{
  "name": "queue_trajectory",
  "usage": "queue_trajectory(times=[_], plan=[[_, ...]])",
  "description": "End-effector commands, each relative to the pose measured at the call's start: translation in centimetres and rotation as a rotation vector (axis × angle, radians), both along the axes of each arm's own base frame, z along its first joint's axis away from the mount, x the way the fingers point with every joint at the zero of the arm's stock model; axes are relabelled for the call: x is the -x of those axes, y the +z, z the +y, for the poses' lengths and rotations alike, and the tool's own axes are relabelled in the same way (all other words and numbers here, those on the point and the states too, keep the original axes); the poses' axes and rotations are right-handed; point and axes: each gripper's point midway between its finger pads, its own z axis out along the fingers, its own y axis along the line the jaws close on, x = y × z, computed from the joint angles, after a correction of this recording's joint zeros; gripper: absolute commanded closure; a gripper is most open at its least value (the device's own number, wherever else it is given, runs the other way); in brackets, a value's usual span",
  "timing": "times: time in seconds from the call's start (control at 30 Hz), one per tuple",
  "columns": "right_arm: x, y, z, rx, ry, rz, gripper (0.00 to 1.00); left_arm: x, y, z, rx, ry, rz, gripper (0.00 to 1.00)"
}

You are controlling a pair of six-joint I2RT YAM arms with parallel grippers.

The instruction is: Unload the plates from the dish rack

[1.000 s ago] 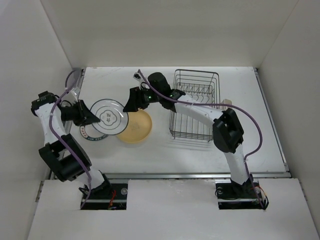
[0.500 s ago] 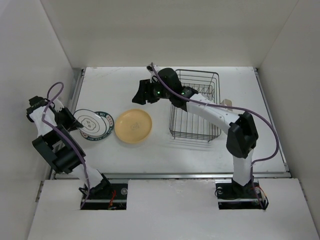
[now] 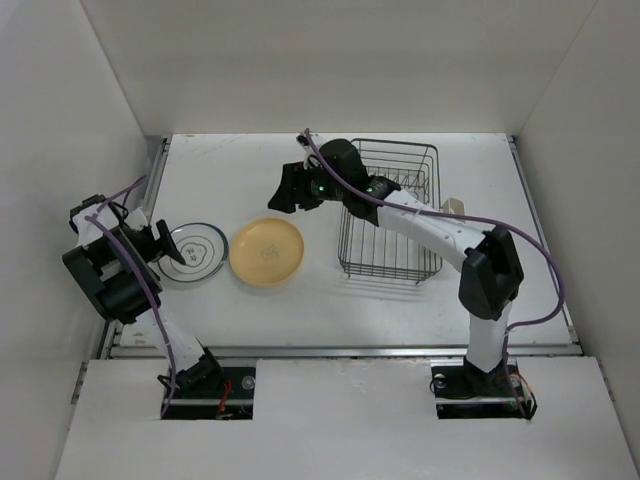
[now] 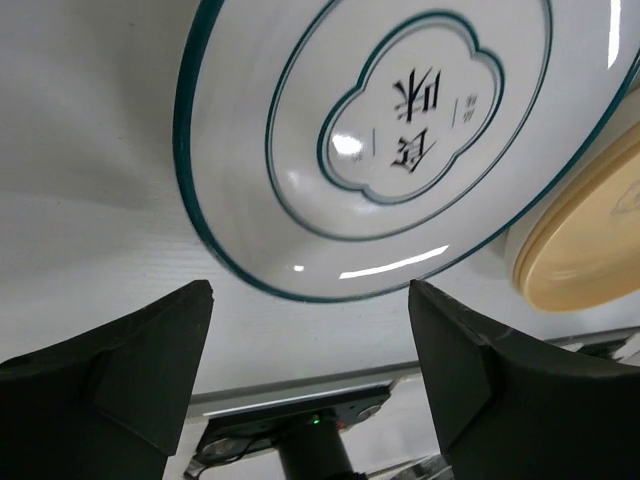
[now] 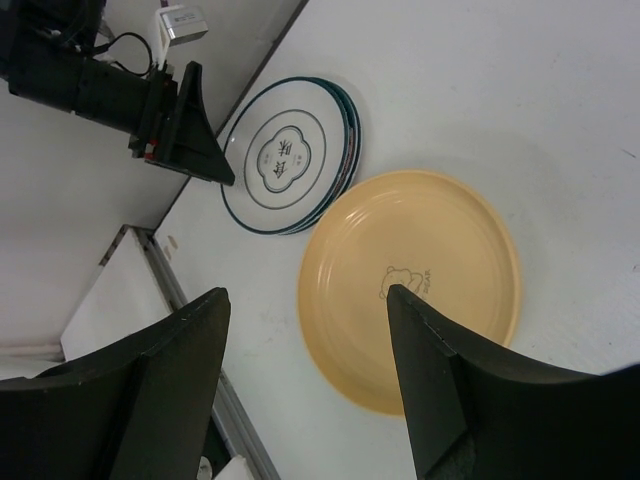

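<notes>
A white plate with thin dark rings [image 3: 196,252] [image 4: 400,140] [image 5: 285,155] lies flat at the table's left, on top of another dark-rimmed plate. My left gripper [image 3: 160,244] [image 4: 310,288] stands open just left of its rim, with nothing between the fingers. Right of that pile a yellow-orange plate [image 3: 266,251] [image 5: 420,270] [image 4: 590,250] lies flat. My right gripper [image 3: 285,188] [image 5: 305,292] hovers open and empty above the table, behind the yellow plate. The dark wire dish rack [image 3: 390,210] stands right of centre; I see no plate in it.
A small pale cutlery holder [image 3: 452,208] hangs on the rack's right side. White walls close in the table on the left, back and right. A metal rail [image 3: 340,350] runs along the near edge. The left arm [image 5: 110,85] shows in the right wrist view.
The left gripper carried the ringed plate left, set it on the dark-rimmed plate and opened, letting go. The right arm rose and drew back toward the rack, and is still moving slowly.
</notes>
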Motion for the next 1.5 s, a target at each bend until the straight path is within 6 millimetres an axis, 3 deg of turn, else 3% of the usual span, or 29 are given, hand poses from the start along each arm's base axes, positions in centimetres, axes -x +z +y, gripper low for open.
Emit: queue_trajectory(times=[0.0,0.13,0.23,0.27,0.3,0.33,0.37,0.4,0.43,0.47,0.5,0.57,0.6,0.73,0.8,0.9,1.13,1.47], plan=[[0.4,4.1,-0.8,-0.044,-0.006,-0.09,0.3,0.7,2.4,0.6,-0.066,-0.092,-0.028,0.22],[0.0,5.0,-2.4,-0.004,-0.081,-0.116,0.3,0.7,4.5,0.9,-0.133,-0.142,-0.11,0.16],[-0.2,6.1,-4.5,0.02,-0.171,-0.138,0.29,0.9,5.1,2.3,-0.225,-0.116,-0.103,0.16],[-1.5,5.2,-6.7,0.081,-0.28,-0.137,0.29,1.2,5.4,2.4,-0.249,-0.082,-0.098,0.16],[-1.9,6.4,-8.7,0.075,-0.371,-0.139,0.26,1.1,5.5,3.3,-0.305,-0.055,-0.102,0.16],[-2.3,6.4,-10.3,0.1,-0.46,-0.136,0.24,1.2,5.5,3.7,-0.336,-0.032,-0.105,0.16],[-3.1,6.3,-12.8,0.131,-0.578,-0.134,0.21,1.7,5.5,3.8,-0.37,-0.008,-0.107,0.16],[-4.1,5.9,-18.5,0.228,-0.822,-0.15,0.18,1.1,5.7,4.7,-0.417,0.049,-0.135,0.16],[-4.3,5.8,-21.5,0.24,-0.971,-0.134,0.15,1.2,5.8,5.3,-0.459,0.083,-0.141,0.16],[-3.9,5.6,-27.6,0.341,-1.191,-0.164,0.11,1.7,6.1,6.5,-0.55,0.155,-0.15,0.16],[-3.8,4.8,-30.2,0.402,-1.283,-0.171,0.1,2.8,6.0,6.7,-0.587,0.166,-0.121,0.16],[-2.3,6.0,-35.3,0.44,-1.443,-0.205,0.07,3.4,6.7,8.9,-0.727,0.253,-0.131,0.15],[-1.5,6.4,-38.8,0.494,-1.558,-0.229,0.06,4.2,6.6,8.8,-0.756,0.275,-0.135,0.15],[1.6,7.0,-45.3,0.548,-1.756,-0.268,0.02,5.0,6.5,9.6,-0.83,0.325,-0.142,0.13],[2.7,7.7,-46.2,0.562,-1.757,-0.282,0.0,5.0,6.1,9.6,-0.824,0.321,-0.13,0.12],[2.4,8.3,-46.1,0.503,-1.732,-0.295,0.0,5.1,5.6,9.5,-0.81,0.323,-0.11,0.12],[2.1,6.8,-45.2,0.491,-1.692,-0.238,0.0,5.4,5.0,9.4,-0.795,0.323,-0.096,0.12],[2.1,6.7,-45.6,0.536,-1.722,-0.231,0.0,5.6,4.9,9.3,-0.795,0.323,-0.096,0.12]])
